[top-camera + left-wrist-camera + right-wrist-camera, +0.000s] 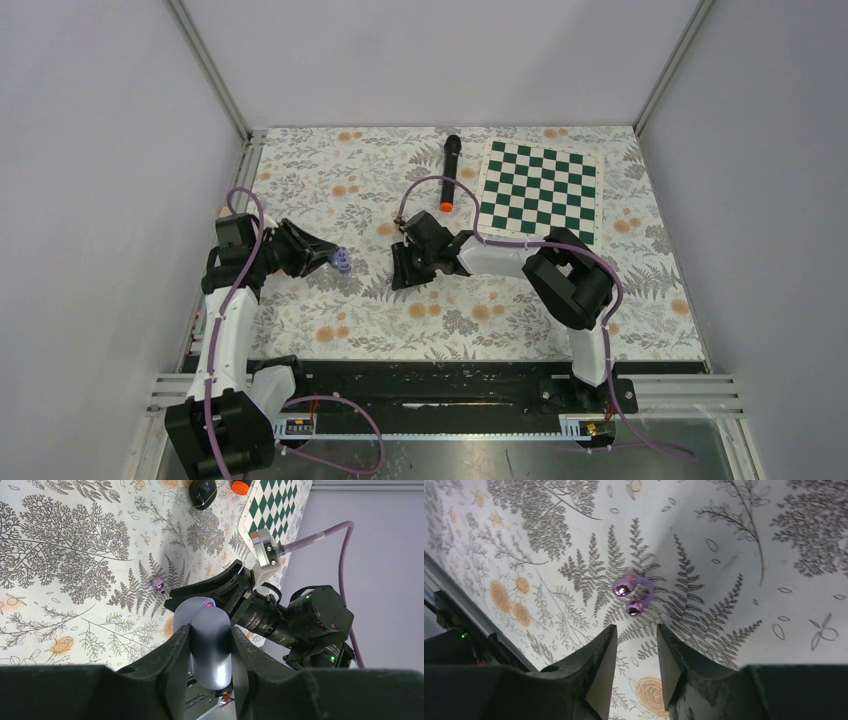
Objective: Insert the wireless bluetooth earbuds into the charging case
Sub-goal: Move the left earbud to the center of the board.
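Note:
My left gripper (209,630) is shut on the charging case (212,650), a smooth lilac-grey shell held up off the table, its lid end pointing at the right arm. In the top view the case (342,262) shows at the left fingertips. A shiny pale purple earbud (631,595) lies on the floral cloth. My right gripper (636,630) hangs just short of the earbud, open, with only cloth between its fingers. In the left wrist view the earbud (159,585) sits right by the right gripper's fingertip (172,596).
A long black microphone (450,170) with an orange end lies at the back centre. A green and white chessboard (540,190) lies at the back right. The two arms face each other over the middle of the floral cloth (470,320).

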`<state>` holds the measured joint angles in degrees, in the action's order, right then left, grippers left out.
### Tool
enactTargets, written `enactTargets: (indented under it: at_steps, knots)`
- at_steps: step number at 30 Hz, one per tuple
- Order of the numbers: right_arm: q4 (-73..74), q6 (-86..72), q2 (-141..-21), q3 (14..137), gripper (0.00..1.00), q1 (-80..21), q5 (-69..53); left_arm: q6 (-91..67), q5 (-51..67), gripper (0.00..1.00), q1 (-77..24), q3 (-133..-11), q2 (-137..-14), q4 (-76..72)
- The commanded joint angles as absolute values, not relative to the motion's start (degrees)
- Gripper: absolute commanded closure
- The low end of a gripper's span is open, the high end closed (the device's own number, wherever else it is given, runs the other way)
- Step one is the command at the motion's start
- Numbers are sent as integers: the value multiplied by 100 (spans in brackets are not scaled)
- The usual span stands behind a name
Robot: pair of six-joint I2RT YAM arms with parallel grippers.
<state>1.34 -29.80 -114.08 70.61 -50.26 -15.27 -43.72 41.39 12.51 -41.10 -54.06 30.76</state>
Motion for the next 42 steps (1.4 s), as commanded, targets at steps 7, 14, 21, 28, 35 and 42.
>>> enactTargets:
  at_steps: [7,14,21,28,35,42]
  knots:
    - [980,-2580,-11407,7654,59,-5064,-1050,-4359,4275,100,1292,-4210,-5350,2840]
    - [948,-2679,-11512,7842,58,-5120,-1203,-4359,4260,100,1292,-4184,-5337,2841]
    - [1274,-2699,-11775,8105,59,-5212,-1120,-4241,4400,100,1293,-4259,-5342,2859]
    - [1446,-2665,-11883,8190,63,-5212,-1012,-4117,4722,100,1227,-4267,-5501,2771]
    - [1879,-2432,-11991,8467,67,-5212,-694,-4034,4713,100,1168,-4289,-5556,2830]
    - [1973,-2487,-12034,8623,64,-5323,-545,-4034,4728,100,1154,-4315,-5573,2835]
